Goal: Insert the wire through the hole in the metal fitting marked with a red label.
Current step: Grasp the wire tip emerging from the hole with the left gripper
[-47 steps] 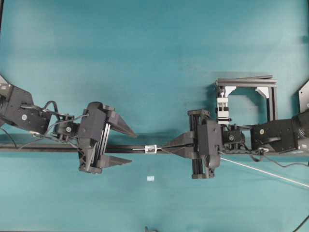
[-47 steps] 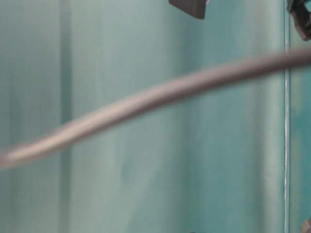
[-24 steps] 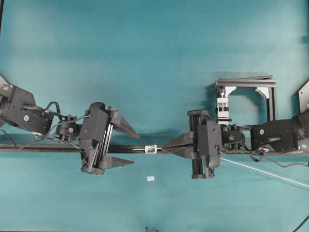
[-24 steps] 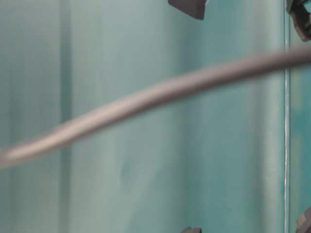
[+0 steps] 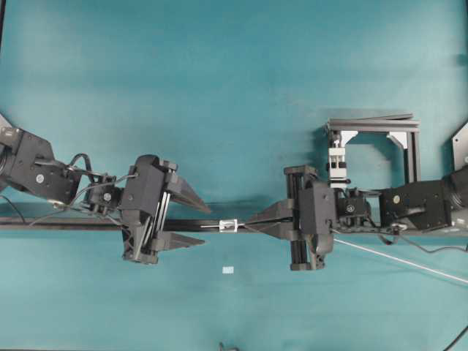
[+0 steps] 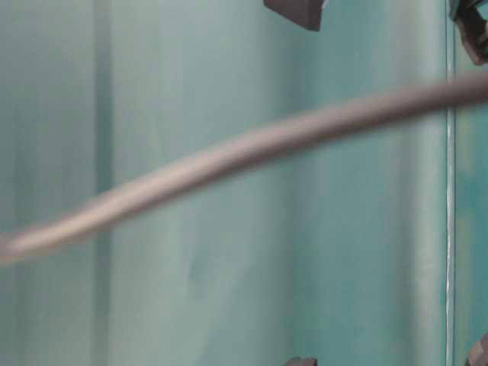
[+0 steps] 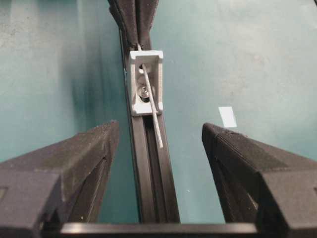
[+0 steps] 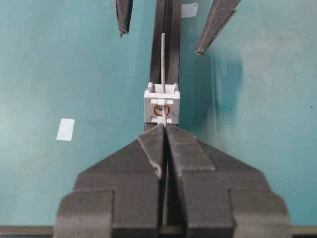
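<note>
Two grippers face each other along the black rail (image 5: 88, 225). The right gripper (image 8: 164, 130) is clenched on the wire (image 8: 163, 59), just behind the fitting (image 8: 161, 107) — the wire passes through its hole (image 8: 160, 109). Its tip lies between the left gripper's (image 7: 159, 134) parted fingers (image 7: 86, 148), untouched.

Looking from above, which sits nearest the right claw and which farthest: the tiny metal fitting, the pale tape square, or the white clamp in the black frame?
From the right claw, in the overhead view:
1. Metal fitting: just off its tips, on the black rail.
2. Tape square: below the fitting, on the table.
3. White clamp: farthest, behind the claw, upper right.
</note>
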Tool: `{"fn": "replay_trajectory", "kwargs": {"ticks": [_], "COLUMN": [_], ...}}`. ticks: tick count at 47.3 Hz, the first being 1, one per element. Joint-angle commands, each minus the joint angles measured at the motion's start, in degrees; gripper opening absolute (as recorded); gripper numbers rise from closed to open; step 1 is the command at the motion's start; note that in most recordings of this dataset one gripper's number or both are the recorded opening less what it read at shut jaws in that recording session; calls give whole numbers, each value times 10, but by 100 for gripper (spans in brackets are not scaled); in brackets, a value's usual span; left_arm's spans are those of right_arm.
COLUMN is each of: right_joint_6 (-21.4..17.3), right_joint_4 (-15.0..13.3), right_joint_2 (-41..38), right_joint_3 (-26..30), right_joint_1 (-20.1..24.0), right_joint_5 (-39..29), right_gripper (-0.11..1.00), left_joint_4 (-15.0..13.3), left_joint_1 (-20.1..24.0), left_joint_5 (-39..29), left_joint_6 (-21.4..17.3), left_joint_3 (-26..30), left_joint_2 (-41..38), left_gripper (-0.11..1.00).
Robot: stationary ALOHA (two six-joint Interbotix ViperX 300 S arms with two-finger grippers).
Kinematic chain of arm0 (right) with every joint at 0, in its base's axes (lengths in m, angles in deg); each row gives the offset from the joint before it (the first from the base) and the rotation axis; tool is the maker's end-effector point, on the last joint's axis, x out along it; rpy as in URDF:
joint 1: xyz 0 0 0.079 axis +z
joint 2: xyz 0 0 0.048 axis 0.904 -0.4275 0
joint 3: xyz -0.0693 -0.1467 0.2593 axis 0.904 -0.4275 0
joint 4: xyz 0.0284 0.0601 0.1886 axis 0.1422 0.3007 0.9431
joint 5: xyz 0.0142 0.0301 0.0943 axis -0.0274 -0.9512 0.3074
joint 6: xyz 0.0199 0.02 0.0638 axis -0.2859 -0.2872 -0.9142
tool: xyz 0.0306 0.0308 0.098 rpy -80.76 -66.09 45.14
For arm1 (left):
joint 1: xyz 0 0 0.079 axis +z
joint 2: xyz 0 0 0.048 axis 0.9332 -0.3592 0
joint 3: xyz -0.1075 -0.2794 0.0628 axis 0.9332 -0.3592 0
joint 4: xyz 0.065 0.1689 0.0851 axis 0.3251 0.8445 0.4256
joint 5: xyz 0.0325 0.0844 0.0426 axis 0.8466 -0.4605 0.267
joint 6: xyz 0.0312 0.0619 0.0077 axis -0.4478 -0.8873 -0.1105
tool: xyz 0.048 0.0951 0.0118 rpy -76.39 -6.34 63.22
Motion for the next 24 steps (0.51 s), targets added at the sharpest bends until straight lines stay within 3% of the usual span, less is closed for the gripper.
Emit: {"fn": "replay_trajectory", "kwargs": {"ticks": [1, 24], "right_joint_6": [0, 1], "right_joint_4": [-1, -1], "right_joint_2": [9, 9], "right_joint_3": [7, 5], "right_joint_1": [-2, -4], "right_joint_5": [5, 5], "right_gripper": [-1, -1], "left_joint_4": [2, 2], "left_joint_1": [-1, -1], "left_joint_5": [2, -14], "left_joint_6": [1, -1], "left_joint_3": [10, 17], "left_joint_2": [6, -7], "left_gripper": [21, 21]}}
